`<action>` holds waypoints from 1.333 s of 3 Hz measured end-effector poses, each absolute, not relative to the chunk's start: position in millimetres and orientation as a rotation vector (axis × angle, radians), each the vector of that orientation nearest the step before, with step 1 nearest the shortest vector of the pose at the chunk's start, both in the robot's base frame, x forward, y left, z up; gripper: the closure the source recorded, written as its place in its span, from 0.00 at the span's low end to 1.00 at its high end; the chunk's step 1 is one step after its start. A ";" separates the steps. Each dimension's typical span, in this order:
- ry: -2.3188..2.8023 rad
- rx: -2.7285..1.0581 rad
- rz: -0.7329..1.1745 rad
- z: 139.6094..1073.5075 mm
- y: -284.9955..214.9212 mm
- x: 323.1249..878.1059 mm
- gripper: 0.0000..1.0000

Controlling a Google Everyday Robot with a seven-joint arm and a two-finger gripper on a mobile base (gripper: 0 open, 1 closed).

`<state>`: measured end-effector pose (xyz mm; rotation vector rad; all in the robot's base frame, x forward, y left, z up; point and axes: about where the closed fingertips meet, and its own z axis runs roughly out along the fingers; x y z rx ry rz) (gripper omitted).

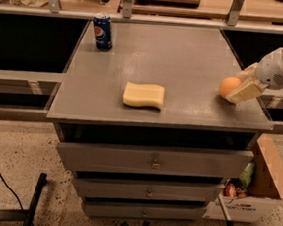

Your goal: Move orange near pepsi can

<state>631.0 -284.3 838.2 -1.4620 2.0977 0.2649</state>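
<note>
The orange [228, 85] rests on the grey cabinet top [186, 59] near its right edge. My gripper [236, 86] reaches in from the right, with one pale finger [245, 91] in front of the orange and the other behind it, closed against the fruit. The orange sticks out to the left of the fingertips. The pepsi can [103, 32] stands upright at the far left corner of the top, far from the orange.
A pale yellow sponge [143, 95] lies near the front middle of the top. Closed drawers [152, 161] run below. A cardboard box [261, 187] with items sits on the floor at the right. A shelf rail runs behind the cabinet.
</note>
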 end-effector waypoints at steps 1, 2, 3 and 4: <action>2.098 -1.463 0.268 837.6 -283.4 631.5 1.00; 2.098 -1.463 0.268 839.3 -283.4 631.5 1.00; 2.051 -1.495 0.296 847.0 -259.0 638.3 1.00; 1.976 -1.537 0.316 870.7 -233.5 648.2 1.00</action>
